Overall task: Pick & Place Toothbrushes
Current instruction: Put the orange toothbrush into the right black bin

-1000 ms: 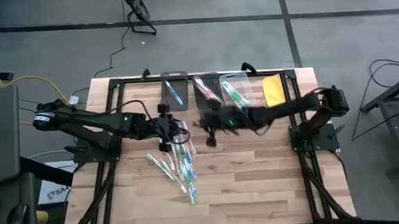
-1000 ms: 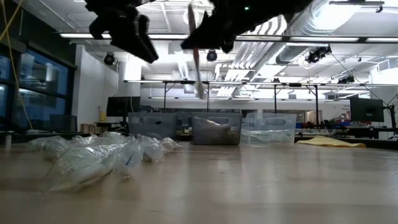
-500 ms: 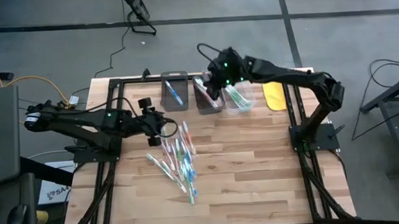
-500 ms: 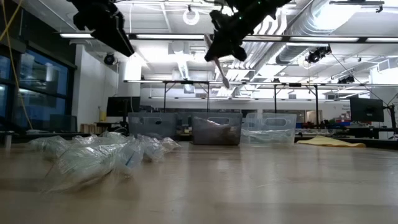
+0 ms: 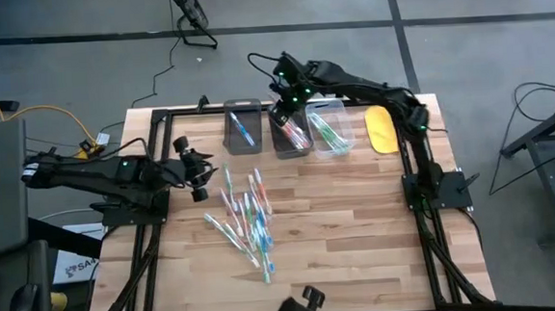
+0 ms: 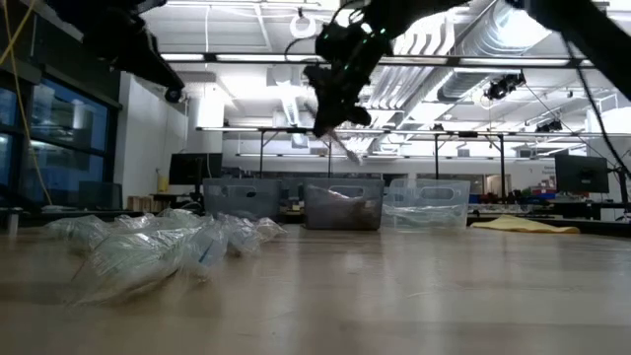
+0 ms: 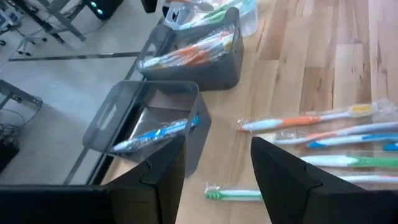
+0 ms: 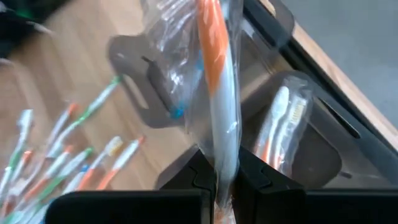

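My right gripper [image 5: 284,105] hangs above the middle grey bin [image 5: 292,135] at the table's far edge, shut on an orange-and-white toothbrush [image 8: 214,81] in a clear wrapper. In the low view the toothbrush [image 6: 345,148] slants down below this gripper [image 6: 335,113]. My left gripper [image 5: 197,170] is open near the table's left side with nothing between its fingers [image 7: 214,168]. It stands left of the pile of wrapped toothbrushes [image 5: 248,220] lying flat on the wood. My right gripper pinches the wrapped toothbrush between its two fingers at its white part [image 8: 222,163], near one end. The fingers slant down toward the far edge, and the toothbrush runs on ahead of them. It is lifted clear, above the middle bin.
A grey bin [image 5: 242,129] holds a blue toothbrush [image 7: 155,132]; the middle bin holds orange ones [image 8: 280,134]; a clear bin [image 5: 330,131] holds green ones. A yellow flat object [image 5: 380,130] lies at the far right. The near right part of the table is bare wood.
My right gripper has swung from above the table's middle toward the far edge, sinking a little and turning, and now carries the toothbrush over the middle bin. My left gripper has drawn back toward the table's left edge, away from the pile, still open.
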Robot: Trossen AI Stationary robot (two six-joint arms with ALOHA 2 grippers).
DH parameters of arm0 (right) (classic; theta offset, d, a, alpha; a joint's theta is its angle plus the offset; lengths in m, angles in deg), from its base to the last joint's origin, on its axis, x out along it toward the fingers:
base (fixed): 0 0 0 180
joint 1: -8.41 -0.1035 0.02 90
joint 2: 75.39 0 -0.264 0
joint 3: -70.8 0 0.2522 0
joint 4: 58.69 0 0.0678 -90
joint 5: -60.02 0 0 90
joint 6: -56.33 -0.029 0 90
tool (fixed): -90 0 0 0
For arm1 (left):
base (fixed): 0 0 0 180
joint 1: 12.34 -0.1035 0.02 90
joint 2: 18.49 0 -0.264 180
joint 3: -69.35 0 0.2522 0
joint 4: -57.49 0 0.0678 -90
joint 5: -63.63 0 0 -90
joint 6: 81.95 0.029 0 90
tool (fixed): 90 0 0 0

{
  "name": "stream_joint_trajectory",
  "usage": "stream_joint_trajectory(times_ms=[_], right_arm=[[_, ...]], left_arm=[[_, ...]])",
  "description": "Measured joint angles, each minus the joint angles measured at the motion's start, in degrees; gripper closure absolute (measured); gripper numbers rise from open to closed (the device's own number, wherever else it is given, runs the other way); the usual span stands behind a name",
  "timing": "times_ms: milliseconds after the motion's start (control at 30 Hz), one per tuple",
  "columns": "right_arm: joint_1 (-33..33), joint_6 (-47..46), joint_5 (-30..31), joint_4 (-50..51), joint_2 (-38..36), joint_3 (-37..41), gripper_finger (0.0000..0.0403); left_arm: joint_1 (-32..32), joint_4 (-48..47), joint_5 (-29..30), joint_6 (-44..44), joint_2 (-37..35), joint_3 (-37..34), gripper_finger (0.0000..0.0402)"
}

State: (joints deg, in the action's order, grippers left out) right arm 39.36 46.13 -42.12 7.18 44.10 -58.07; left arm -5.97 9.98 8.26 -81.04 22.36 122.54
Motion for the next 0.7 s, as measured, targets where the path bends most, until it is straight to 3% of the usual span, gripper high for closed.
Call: stream_joint_trajectory(times_ms=[300,700], right_arm=[[1.4,-3.0,-3.4,5.7,10.1,-7.5,0.0385],[2.4,-4.7,-4.5,11.3,11.3,-7.6,0.0385]], left_arm=[[0.0,-0.1,-3.6,0.1,-7.7,-4.8,0.0226],[0.0,-0.2,-5.9,0.0,-10.4,-4.8,0.0226]])
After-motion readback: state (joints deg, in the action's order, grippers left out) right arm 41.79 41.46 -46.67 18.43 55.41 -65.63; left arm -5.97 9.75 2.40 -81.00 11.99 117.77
